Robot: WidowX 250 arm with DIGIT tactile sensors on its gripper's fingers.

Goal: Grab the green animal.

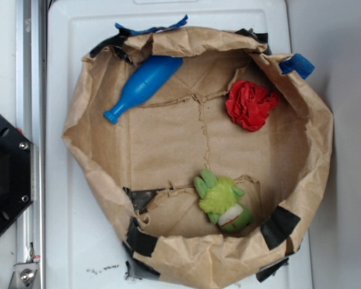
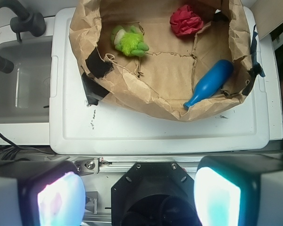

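Fingers (image 2: 139,197) stand spread and empty, well short of the green animal (image 2: 129,41) in the paper nest (image 2: 146,96); approach pending: advance, descend, close.

You see a lime-green animal (image 1: 224,203) with a white patch on its face, a red paper ball (image 1: 251,104), a blue pin (image 1: 143,86), and a brown paper bag (image 1: 168,141) patched with black tape.
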